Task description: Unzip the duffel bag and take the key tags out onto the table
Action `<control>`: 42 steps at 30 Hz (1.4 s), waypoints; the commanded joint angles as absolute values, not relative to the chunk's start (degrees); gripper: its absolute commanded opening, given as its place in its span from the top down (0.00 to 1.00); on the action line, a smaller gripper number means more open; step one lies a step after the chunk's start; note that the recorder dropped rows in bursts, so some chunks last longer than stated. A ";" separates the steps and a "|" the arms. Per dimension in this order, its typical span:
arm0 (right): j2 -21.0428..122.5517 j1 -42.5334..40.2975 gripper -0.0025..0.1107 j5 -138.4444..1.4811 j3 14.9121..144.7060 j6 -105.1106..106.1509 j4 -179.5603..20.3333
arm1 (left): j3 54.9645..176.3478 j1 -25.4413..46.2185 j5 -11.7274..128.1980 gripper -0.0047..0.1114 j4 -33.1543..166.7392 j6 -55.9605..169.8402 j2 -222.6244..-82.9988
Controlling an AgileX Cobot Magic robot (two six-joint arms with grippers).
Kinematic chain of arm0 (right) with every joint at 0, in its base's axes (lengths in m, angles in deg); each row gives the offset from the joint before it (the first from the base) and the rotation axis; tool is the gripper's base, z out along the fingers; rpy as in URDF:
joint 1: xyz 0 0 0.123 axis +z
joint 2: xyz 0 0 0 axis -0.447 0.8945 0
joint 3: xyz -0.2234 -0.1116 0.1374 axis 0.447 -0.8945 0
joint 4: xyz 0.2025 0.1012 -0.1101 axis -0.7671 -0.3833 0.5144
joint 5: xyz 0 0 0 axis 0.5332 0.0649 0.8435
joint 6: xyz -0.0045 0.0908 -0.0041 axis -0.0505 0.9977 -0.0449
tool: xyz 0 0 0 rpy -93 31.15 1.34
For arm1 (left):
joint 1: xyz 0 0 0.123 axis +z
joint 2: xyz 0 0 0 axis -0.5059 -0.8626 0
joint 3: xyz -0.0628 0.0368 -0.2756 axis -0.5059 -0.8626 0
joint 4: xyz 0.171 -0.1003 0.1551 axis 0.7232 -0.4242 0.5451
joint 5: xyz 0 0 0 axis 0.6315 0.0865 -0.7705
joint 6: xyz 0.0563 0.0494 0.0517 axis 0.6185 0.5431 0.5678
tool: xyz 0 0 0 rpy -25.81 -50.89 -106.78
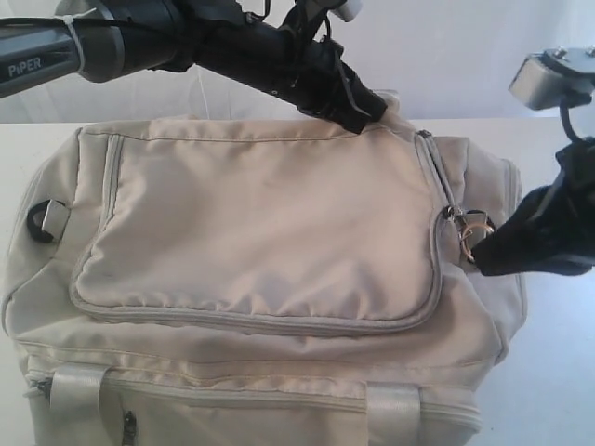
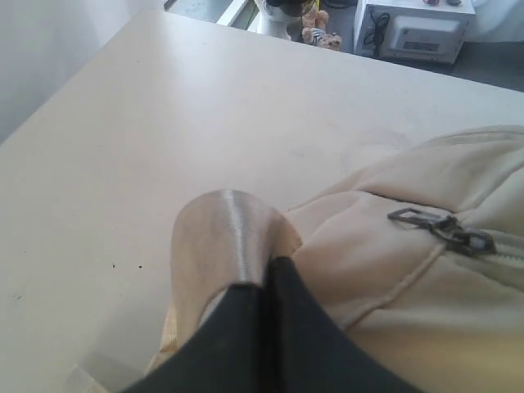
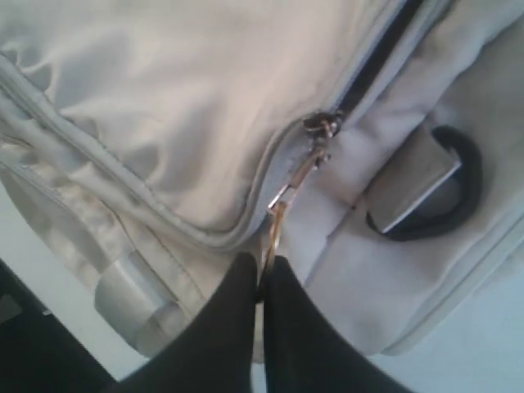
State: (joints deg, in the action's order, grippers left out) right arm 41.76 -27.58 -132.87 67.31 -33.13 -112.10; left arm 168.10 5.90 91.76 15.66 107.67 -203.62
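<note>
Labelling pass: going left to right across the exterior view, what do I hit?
Black D-ring → zipped top panel of the cream fabric duffel bag → metal zipper pull ring → black right gripper.

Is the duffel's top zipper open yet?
Mostly shut. The zipper lies closed around the flap of the duffel bag; only a short dark gap shows behind the slider, whose pull ring the right gripper pinches.

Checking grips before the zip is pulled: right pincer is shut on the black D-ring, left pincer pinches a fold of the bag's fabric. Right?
No. The right pincer is shut on the zipper pull's metal ring, not the black D-ring, which lies free; the right wrist view shows it. The left pincer pinches a fold of the bag's fabric.
</note>
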 commanded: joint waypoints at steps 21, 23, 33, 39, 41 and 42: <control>31.31 -27.61 0.98 -129.53 57.96 -36.38 -126.04 | 168.70 10.67 88.83 0.96 20.72 96.02 -201.68; 31.30 -27.61 0.98 -126.06 59.14 -36.38 -127.89 | 168.70 11.24 89.29 0.96 20.72 93.93 -201.68; 33.10 -27.61 0.98 -129.12 62.23 -36.38 -128.90 | 168.70 14.40 90.81 0.96 21.59 87.20 -201.68; 33.32 -27.61 0.98 -135.30 62.12 -36.38 -128.90 | 168.70 15.10 91.46 0.96 22.02 86.91 -201.68; 33.32 -27.61 0.98 -135.64 62.12 -36.38 -128.90 | 168.70 15.10 91.72 0.96 22.46 86.82 -201.68; 33.32 -27.61 0.98 -135.64 62.12 -36.38 -128.90 | 168.70 15.10 91.96 0.96 22.59 86.77 -201.68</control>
State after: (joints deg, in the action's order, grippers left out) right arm 34.07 -27.78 -126.51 61.68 -35.79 -127.20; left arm 168.10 12.72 98.95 19.89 87.08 -202.82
